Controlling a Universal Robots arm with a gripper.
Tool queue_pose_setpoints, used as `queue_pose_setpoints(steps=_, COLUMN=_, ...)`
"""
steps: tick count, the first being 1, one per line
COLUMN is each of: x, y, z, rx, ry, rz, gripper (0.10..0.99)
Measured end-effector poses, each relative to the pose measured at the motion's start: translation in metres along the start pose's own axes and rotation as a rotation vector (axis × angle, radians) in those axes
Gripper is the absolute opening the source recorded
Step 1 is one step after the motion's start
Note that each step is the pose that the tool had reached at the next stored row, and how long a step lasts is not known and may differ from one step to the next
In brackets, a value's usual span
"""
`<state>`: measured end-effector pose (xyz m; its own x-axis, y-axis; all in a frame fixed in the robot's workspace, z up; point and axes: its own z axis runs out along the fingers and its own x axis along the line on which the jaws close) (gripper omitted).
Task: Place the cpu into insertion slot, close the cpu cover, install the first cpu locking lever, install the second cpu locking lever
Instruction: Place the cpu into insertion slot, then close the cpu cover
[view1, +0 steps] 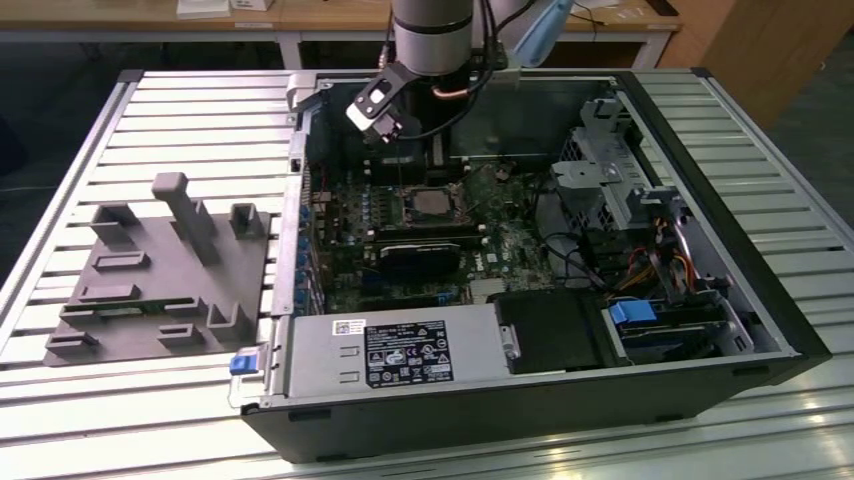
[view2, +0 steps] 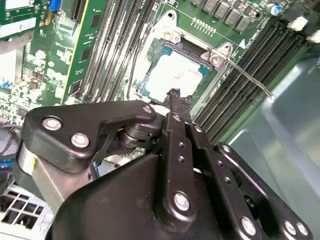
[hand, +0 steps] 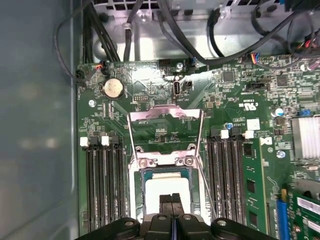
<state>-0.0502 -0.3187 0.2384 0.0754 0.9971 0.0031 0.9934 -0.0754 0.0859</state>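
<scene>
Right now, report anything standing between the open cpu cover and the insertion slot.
The gripper itself: its tip sits over the cpu seated in the insertion slot, likely in the closing path of the flipped-open cpu cover. Nothing else visible.

We identify this as a robotics lab or workshop: a robot arm stands over an opened computer tower case on a slatted aluminium worktable, beside a grey parts fixture, with wooden benches behind.
</scene>
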Motion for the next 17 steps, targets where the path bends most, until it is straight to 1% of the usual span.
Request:
queue_pose_setpoints(steps=5, x=0.0000, y=0.0008, z=-0.0096, rx=0.000, ry=-0.0012, rz=0.000, gripper=0.106)
queue_pose_setpoints(steps=17, x=0.0000, y=0.0008, z=-0.0100, rx=-0.001, ry=-0.0018, rz=0.000, gripper=0.106)
